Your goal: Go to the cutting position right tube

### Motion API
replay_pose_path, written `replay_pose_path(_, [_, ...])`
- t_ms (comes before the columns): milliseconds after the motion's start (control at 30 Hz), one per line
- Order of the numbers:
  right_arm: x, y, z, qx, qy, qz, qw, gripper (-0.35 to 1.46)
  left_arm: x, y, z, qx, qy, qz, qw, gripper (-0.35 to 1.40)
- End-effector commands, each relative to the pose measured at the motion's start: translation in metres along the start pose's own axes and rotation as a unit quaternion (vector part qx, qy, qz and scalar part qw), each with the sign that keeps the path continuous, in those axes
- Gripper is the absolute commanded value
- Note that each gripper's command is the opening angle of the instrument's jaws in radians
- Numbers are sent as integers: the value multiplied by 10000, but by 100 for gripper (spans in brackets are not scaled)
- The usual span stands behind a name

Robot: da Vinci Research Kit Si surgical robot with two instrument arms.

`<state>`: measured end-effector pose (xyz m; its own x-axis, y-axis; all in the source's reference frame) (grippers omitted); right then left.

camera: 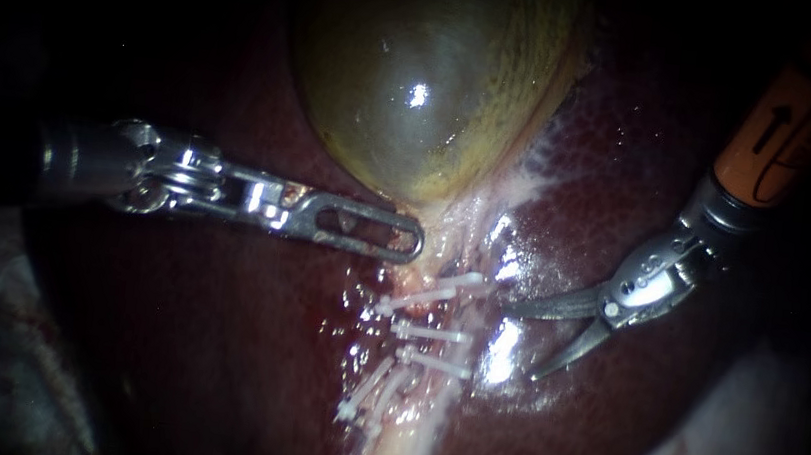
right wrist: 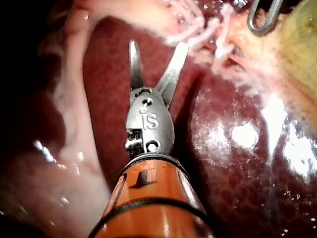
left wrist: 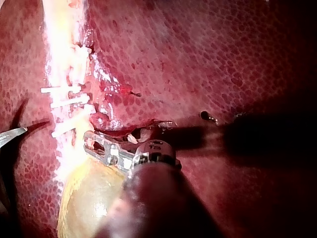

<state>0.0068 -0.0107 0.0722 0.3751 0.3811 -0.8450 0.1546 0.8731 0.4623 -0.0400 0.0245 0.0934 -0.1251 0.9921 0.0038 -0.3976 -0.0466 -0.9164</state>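
Right tube (camera: 448,393) runs down from the gallbladder (camera: 420,88) as a pale strand crossed by white clips (camera: 429,334). Just beside the clips hangs the right instrument (camera: 520,345). Its bladed claw is spread apart and holds nothing, and the tips point toward the clips, near the tube but not touching it. To do this well, I judge the blades should ease across until the tube lies between them in a gap between clips. They should sit square to the strand, without nudging a clip or scraping the liver (camera: 632,181).

Two instruments (camera: 412,240) (camera: 520,344), one gallbladder (camera: 422,68), at least four clips (camera: 430,333).
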Motion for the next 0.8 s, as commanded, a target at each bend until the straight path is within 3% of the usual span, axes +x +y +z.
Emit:
replay_pose_path(33, [0,-1,0,4,2,20,10000,123,0,0,0,0,-1,-1,10000,-35])
replay_pose_path(300, [1,-2,3,4,7,229,9997,125,-4,6,-4,-4,-6,-2,10000,-35])
replay_pose_path(633, [2,-4,7,5,15,552,9985,126,-12,18,-26,-34,-42,-12,10000,-35])
replay_pose_path(800, [1,-7,9,16,26,984,9951,126,-19,23,-35,-42,-55,-7,10000,-35])
